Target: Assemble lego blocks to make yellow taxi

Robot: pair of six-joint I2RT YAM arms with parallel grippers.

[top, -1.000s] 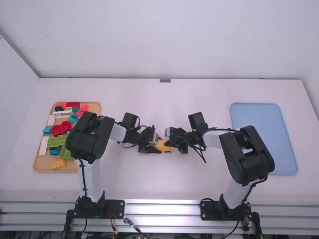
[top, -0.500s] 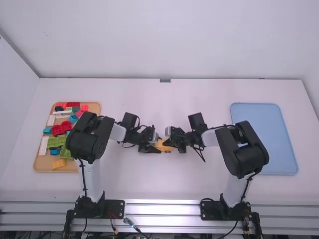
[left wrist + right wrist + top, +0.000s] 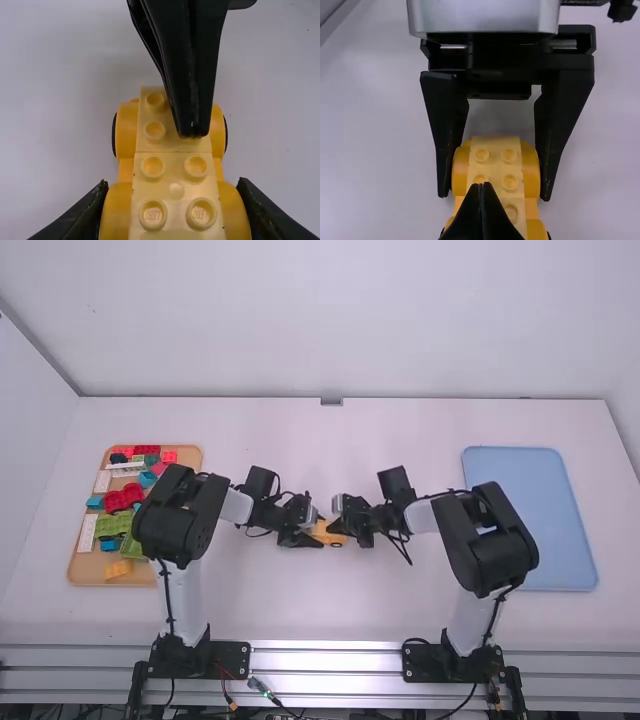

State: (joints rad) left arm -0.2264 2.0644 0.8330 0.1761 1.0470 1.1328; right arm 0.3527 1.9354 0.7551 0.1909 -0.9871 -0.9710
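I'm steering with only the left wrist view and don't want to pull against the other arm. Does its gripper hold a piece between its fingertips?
Observer: No. The right wrist view shows the right gripper with its fingertips together, over the studded yellow model.
Operator: Any yellow piece off the model?
Observer: Yes, in the high view a yellow block lies on the brown tray at the robot's left.
Operator: And what's at the far right?
Observer: A blue tray, partly behind the right arm.
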